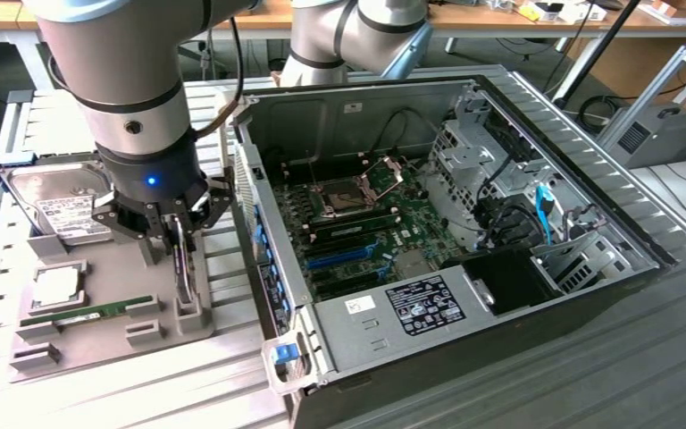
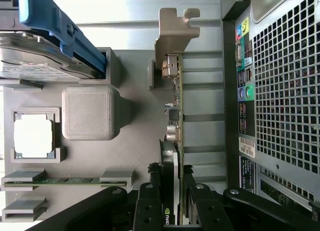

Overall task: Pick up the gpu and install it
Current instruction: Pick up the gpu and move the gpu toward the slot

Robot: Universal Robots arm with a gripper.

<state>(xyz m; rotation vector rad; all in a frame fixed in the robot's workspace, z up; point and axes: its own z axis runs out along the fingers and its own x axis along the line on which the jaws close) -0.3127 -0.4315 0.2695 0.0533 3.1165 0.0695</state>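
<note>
The gpu (image 1: 183,273) stands on its edge in a slot of the grey holder tray (image 1: 104,286), at the exterior view's left of the open computer case (image 1: 439,232). In the wrist view the gpu (image 2: 176,106) is a thin dark board with a pale metal end bracket (image 2: 172,31) at its far end. My gripper (image 1: 176,234) hangs straight above it. Its black fingers (image 2: 150,196) sit one on each side of the card's near end, with the gripper (image 2: 171,196) shut on it. The card still rests in the tray.
The tray (image 2: 135,156) also holds a silver hard drive (image 1: 63,201) in a blue frame, a square processor chip (image 1: 57,286) and a green memory stick (image 1: 87,311). The case's perforated wall (image 2: 280,91) stands close beside the gpu. The motherboard (image 1: 355,223) lies exposed inside.
</note>
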